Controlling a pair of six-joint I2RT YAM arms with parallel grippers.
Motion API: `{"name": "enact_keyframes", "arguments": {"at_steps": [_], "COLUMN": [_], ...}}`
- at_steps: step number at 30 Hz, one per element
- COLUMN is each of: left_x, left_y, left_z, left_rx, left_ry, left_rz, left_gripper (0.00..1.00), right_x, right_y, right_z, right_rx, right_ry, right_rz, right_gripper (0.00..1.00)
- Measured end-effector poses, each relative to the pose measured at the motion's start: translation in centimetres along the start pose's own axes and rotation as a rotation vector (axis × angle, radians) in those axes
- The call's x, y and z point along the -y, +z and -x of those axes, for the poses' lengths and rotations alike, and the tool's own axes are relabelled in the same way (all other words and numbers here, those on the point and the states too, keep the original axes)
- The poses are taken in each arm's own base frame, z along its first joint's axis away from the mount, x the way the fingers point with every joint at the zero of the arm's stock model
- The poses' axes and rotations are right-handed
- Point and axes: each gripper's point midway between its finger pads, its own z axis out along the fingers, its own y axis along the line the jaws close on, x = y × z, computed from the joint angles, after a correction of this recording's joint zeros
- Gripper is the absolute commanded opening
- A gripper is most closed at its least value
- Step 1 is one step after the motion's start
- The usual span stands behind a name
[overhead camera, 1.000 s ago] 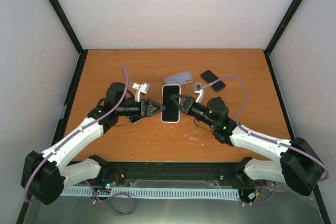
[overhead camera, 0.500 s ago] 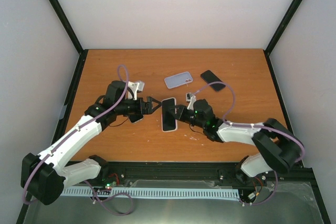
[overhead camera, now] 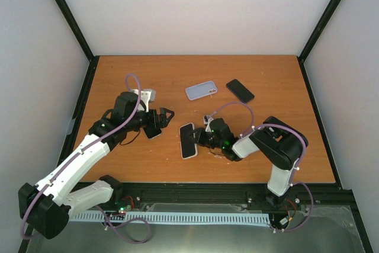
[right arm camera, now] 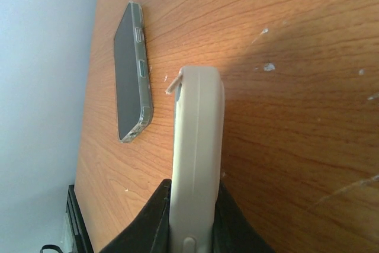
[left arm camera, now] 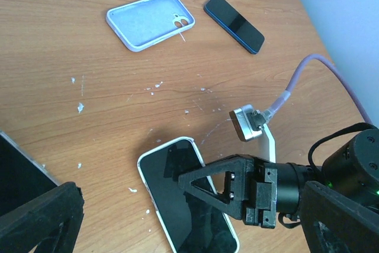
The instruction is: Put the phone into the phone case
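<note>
Your right gripper (overhead camera: 199, 137) has its fingers (right arm camera: 155, 224) clenched on the white-rimmed phone (left arm camera: 172, 185), a slim slab with rounded corners and a glossy black screen. They pinch it across its two flat faces. The phone sits low over the orange wood-grain surface (overhead camera: 118, 75), nearer the arms than the pale lilac phone case (left arm camera: 151, 21) and well apart from it. I cannot tell whether its free end touches the surface.

The case lies hollow side up, a shallow tray with a raised lip and a camera cut-out at one end. It looks matte and rubbery, so expect the thin wall to flex and the light shell to slide when pushed. The phone is rigid, and its glass and smooth pale edge are probably slick in a pinch grip.

The step in hand looks like setting the phone down on the table. Move slowly so the phone does not pivot, keep the screen up, and later bring the camera end over the cut-out. Tuck one end under the lip first, since a finger under the phone would stop it seating flat.

Your left gripper (overhead camera: 164, 115) hangs with its fingers (left arm camera: 41, 217) spread and empty, so use it to pin the case. Steer clear of the bare black phone (left arm camera: 234, 23) just beside the case and the dark phone in a clear bumper (right arm camera: 131, 69).
</note>
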Motion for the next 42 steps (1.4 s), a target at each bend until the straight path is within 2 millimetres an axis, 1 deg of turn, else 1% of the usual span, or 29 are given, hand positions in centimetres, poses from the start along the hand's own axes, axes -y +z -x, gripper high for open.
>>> {"name": "enact_keyframes", "arguments": {"at_steps": [4,7,14,16,19,24,28,31,33,34,37,38,40,41,42], "left_x": [-0.4,-0.8,-1.0,-0.8,-0.5,-0.5,-0.5,-0.4,-0.4,-0.3,-0.2,-0.2,-0.2,-0.2,-0.2], "left_y": [0.0,-0.2,-1.5,-2.1,-2.8,-3.1,-3.2,-3.5,-3.7,-3.9,-4.1,-4.1,-4.1,-4.2,-4.2], "left_z": [0.0,0.1,0.9,1.2,1.6,1.4,1.4,1.5,1.6,1.7,1.7,1.7,1.7,1.7,1.7], "left_rx": [0.002,0.001,0.04,0.062,0.086,0.093,0.096,0.107,0.117,0.121,0.129,0.13,0.13,0.131,0.132], "left_ry": [0.019,0.037,0.088,0.101,0.117,0.127,0.133,0.137,0.139,0.14,0.142,0.142,0.142,0.142,0.142], "left_rz": [0.024,0.053,0.09,0.087,0.078,0.075,0.075,0.074,0.074,0.072,0.069,0.069,0.068,0.067,0.067], "left_gripper": [1.0,0.99,0.99,0.99,0.99,0.99,0.99,0.99,0.99,0.99,1.0,0.99,0.99,0.99,0.99], "right_x": [0.4,0.5,1.0,1.4,1.7,1.6,2.1,2.1,1.8,1.5,0.6,0.3,0.0,0.0,0.2], "right_y": [0.3,0.4,0.4,0.3,0.2,-0.7,-1.9,-3.3,-4.2,-4.7,-5.9,-6.4,-7.3,-7.8,-8.0], "right_z": [-0.2,-0.2,-0.3,-0.4,-0.3,0.2,1.1,3.1,5.4,6.8,11.2,13.0,16.2,17.9,19.1], "right_rx": [-0.002,-0.002,0.0,0.0,0.003,0.018,0.028,0.064,0.107,0.129,0.189,0.21,0.245,0.258,0.262], "right_ry": [0.016,0.023,0.031,0.034,0.029,0.001,-0.03,-0.074,-0.12,-0.149,-0.23,-0.269,-0.33,-0.364,-0.39], "right_rz": [0.001,0.004,-0.016,-0.032,-0.057,-0.104,-0.174,-0.235,-0.283,-0.311,-0.389,-0.425,-0.495,-0.533,-0.565], "right_gripper": [0.14,0.18,0.27,0.31,0.43,0.55,0.7,0.8,0.84,0.87,0.98,1.0,1.0,1.0,1.0]}}
